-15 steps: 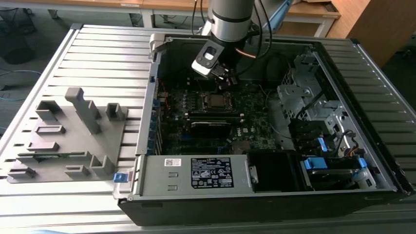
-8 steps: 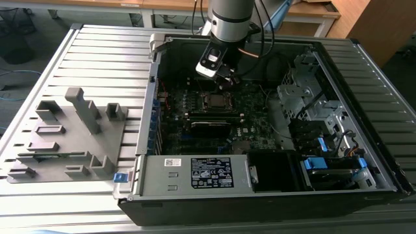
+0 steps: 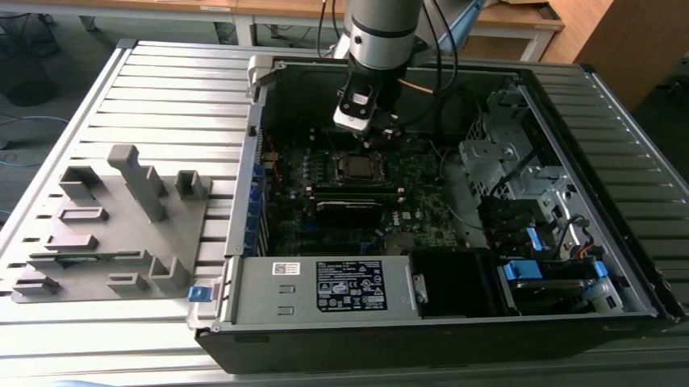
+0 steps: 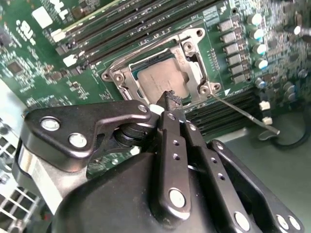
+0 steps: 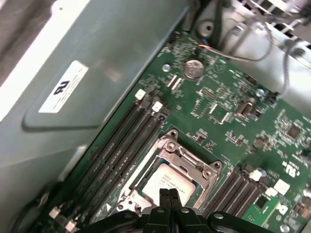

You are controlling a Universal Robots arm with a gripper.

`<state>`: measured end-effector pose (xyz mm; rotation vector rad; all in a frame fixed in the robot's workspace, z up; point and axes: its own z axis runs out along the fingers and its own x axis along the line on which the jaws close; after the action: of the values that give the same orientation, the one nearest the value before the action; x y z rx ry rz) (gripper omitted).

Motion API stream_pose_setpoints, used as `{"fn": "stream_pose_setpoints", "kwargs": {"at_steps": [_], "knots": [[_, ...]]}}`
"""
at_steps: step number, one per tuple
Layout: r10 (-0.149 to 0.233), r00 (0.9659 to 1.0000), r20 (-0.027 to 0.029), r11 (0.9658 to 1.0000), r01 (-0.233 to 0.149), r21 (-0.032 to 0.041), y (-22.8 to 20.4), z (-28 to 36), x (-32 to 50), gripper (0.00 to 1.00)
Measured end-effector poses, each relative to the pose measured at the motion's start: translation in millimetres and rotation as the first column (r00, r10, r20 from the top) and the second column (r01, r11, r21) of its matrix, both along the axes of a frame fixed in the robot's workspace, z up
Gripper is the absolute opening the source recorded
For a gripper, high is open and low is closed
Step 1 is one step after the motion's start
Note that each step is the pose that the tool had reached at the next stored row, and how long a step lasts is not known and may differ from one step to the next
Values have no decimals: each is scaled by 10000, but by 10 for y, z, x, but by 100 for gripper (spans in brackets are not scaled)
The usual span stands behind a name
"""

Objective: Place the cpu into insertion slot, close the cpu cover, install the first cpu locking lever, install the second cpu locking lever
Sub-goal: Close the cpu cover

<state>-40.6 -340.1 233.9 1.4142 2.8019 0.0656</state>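
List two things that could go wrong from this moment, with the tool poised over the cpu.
1. The shut tool hangs right at the cpu edge; pushing down there might scratch it or bend the cpu cover.
2. A thin locking lever juts loose beside the cpu cover; a sideways move could snag or bend it.

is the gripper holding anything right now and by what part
Nothing is held. The gripper has its fingers shut together with nothing between them, tips by the edge of the cpu, which lies under the cpu cover.
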Motion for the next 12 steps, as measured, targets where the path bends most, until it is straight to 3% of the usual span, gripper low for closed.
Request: {"fn": "stream_pose_setpoints", "kwargs": {"at_steps": [5,9,12], "knots": [[897,9960,-1,9960,-897,-1,0,-1,0,11],[1628,9867,-1,9867,-1628,-1,0,-2,0,11],[2157,9765,0,9765,-2157,-1,0,-3,0,11]]}}
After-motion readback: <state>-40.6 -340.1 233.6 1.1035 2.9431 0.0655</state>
